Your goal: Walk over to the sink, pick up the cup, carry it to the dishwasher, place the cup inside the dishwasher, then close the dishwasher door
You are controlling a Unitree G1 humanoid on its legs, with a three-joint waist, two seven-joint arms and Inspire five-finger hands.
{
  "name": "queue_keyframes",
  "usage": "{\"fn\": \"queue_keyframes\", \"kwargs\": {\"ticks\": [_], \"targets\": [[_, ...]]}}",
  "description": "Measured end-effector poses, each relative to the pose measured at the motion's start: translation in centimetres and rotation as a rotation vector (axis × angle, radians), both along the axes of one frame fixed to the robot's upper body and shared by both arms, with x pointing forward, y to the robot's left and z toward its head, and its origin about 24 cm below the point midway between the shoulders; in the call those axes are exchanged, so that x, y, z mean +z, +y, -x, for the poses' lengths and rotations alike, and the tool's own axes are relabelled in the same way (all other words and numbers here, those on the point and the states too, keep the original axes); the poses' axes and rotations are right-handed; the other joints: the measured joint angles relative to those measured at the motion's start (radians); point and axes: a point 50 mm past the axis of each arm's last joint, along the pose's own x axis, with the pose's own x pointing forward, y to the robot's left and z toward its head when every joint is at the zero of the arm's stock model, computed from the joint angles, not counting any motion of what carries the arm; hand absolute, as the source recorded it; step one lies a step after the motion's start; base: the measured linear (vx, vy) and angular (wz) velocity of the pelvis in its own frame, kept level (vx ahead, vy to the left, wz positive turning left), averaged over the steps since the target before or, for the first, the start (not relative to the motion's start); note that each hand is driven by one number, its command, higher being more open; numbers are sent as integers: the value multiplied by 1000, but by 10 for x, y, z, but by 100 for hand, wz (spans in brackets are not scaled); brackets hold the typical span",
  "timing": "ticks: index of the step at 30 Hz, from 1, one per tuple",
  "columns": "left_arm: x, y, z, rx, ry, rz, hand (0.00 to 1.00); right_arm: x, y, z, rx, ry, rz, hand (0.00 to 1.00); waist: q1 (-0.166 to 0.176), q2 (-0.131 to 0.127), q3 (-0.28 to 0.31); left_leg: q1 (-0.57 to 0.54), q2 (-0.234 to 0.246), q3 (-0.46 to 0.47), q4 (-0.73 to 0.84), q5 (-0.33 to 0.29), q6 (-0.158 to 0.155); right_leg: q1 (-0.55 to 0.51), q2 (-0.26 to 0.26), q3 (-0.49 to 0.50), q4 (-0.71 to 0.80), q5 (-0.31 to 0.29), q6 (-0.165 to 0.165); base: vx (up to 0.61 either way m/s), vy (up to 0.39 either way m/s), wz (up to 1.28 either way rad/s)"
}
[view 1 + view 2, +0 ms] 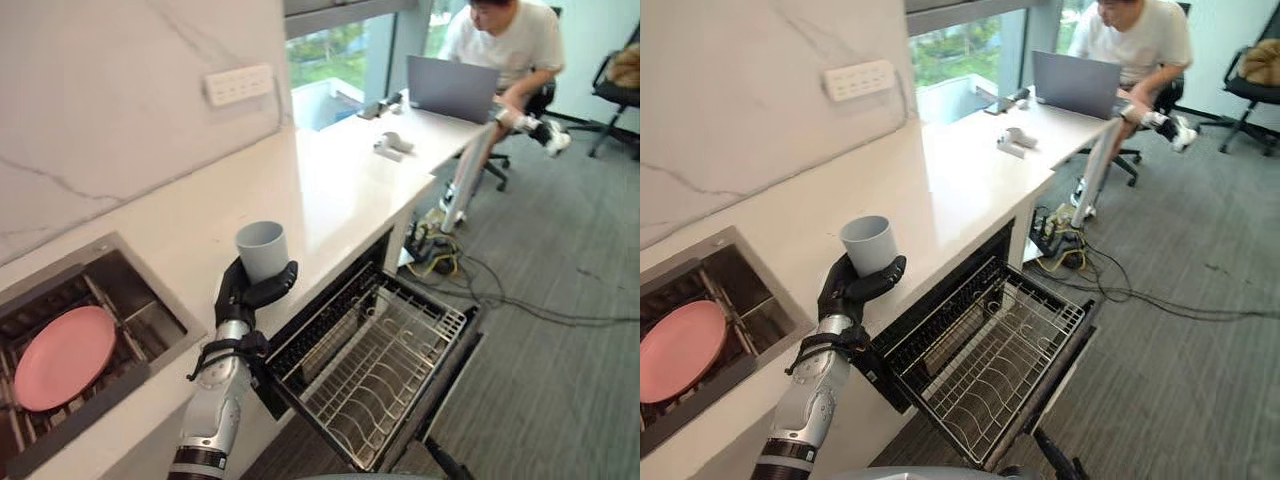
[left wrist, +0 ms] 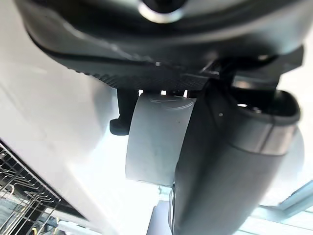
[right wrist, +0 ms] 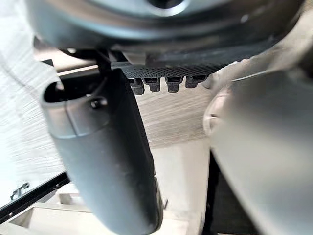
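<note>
A pale grey-blue cup [image 1: 262, 250] is held upright in my left hand [image 1: 240, 295], just above the counter's front edge. The fingers wrap its back and the thumb [image 2: 230, 161] curls round its front. It hangs over the counter, left of the open dishwasher, whose wire rack [image 1: 400, 350] is pulled out and empty, below and right of the cup. The sink [image 1: 150, 330] lies left of the hand. In the right wrist view my right hand [image 3: 102, 152] has its thumb out straight, its fingers relaxed, and nothing in it.
A pink plate [image 1: 65, 357] lies in the sink. The white counter [image 1: 330, 190] runs back to a desk where a person [image 1: 500, 40] sits at a laptop [image 1: 455, 88]. Cables [image 1: 440, 262] trail on the grey carpet right of the dishwasher.
</note>
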Motion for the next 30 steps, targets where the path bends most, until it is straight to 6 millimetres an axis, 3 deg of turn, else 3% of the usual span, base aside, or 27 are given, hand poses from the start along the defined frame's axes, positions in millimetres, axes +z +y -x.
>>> {"fn": "queue_keyframes", "kwargs": {"ticks": [6,12,14,17,18,19,21,23,24,26,30], "targets": [[1,7,10,11,-19,8,0,16,-30,-23,-95,-79,120,100,3,3,3,5,15,14,-12,4,-7,37,34,5,-102,54,-8,-6,-34,-9],[11,6,11,16,-65,26,0,56,-57,-70,-175,-326,263,100,0,2,4,35,18,59,-27,4,-16,52,47,48,-141,78,-7,24,-13,-23],[22,7,10,28,-111,29,0,90,-61,-99,-160,-509,319,100,-21,1,4,47,17,68,-27,2,-19,56,47,62,-141,79,-7,15,-5,-21],[34,8,9,40,-162,19,0,132,-63,-123,-107,-733,368,100,-26,-1,6,60,16,80,-26,-7,-21,60,51,76,-141,80,-7,-20,-5,-17],[38,10,7,49,-187,-3,0,159,-62,-135,-45,-890,392,100,-28,-2,7,63,17,82,-24,-11,-22,60,54,82,-143,83,-7,-40,-13,-14],[40,11,7,56,-196,-17,0,170,-61,-140,-12,-958,395,100,-29,-3,7,63,17,84,-24,-13,-22,60,54,84,-147,86,-7,-72,-28,-16],[46,21,6,110,-239,-79,0,208,-48,-162,147,-1211,351,100,-38,-4,10,64,18,99,-22,-18,-24,53,60,104,-164,101,-11,-86,-34,-25],[50,26,1,146,-276,-140,0,228,-33,-176,261,-1381,240,100,-38,-5,24,67,21,111,-12,-22,-24,51,62,118,-164,105,-12,-68,-29,-22],[51,26,-1,152,-291,-159,0,233,-28,-179,304,-1423,204,100,-38,-4,28,67,22,113,-10,-23,-24,50,63,121,-164,107,-12,-79,-35,-17],[57,21,-9,149,-320,-248,0,247,3,-189,506,-1528,48,100,-37,-4,30,66,22,119,-9,-23,-24,43,64,131,-164,110,-13,-61,-34,-12],[62,3,-22,82,-351,-366,0,253,49,-191,745,-1586,-195,100,-37,-4,30,62,21,117,-8,-23,-23,40,63,131,-164,111,-12,-18,-15,-1]]}}
